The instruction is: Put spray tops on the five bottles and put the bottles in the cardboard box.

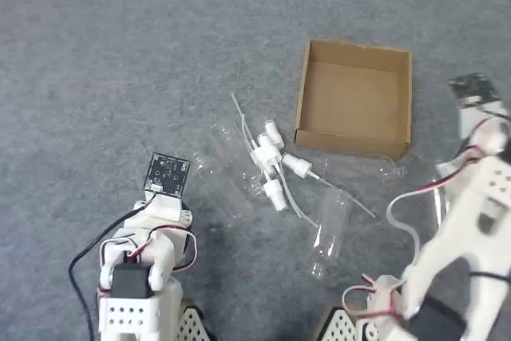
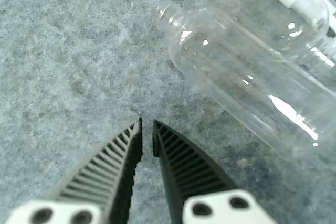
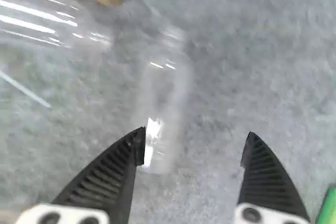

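Clear plastic bottles (image 1: 331, 229) laid on the grey desk (image 1: 120, 77), white spray tops (image 1: 271, 157) heaped among them beside the cardboard box (image 1: 351, 143); left claw (image 2: 147, 124) all but closed, nothing held; right claw (image 3: 193, 140) spread wide, unladen, over one bottle (image 3: 163, 103)

Light: bright, even, diffuse, falls from overhead.
Shadows: faint, soft-edged; thin band beside box (image 1: 351, 143) front wall, darker patch by arm bases (image 1: 192, 321).
Glare: hard white streaks on bottle (image 2: 247, 82) in left wrist view; long streaks on bottles (image 3: 42, 19) in right wrist view.
Mat (image 1: 120, 77): matte, evenly lit.
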### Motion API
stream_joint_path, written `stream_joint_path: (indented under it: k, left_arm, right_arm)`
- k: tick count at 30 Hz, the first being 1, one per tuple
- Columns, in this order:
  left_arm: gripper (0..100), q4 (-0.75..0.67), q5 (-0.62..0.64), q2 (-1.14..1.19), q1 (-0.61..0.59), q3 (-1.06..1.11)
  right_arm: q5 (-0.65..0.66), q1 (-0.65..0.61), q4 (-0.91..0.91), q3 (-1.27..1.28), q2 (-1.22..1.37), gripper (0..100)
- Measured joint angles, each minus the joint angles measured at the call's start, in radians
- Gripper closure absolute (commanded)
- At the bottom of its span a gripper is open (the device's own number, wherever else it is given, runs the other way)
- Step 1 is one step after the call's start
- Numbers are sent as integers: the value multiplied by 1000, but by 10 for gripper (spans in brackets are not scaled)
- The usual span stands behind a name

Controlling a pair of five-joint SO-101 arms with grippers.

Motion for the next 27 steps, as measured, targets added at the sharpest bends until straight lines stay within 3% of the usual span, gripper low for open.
stream_joint_path:
  k: [4, 9, 13, 16, 20, 24, 27]
  left_arm:
    - [973, -9, -52, 0, -40, 0]
    - [969, -132, -351, 0, -181, -87]
    - [903, -158, -402, 8, -218, -298]
    - [869, -163, -408, 143, -227, -503]
    - [887, -81, -384, 506, -141, -845]
    - [888, 124, -226, 948, 78, -1212]
    - [886, 164, -94, 1227, 244, -1384]
  right_arm:
    - [-14, -43, -46, 140, -95, 757]
    - [-17, -34, -71, 206, -107, 757]
    - [-17, 18, -94, 206, -109, 757]
    - [-17, 61, -107, 206, -109, 757]
    - [11, 81, -114, 206, -109, 757]
    - [26, 87, -114, 206, -109, 757]
    - [31, 87, -114, 206, -109, 757]
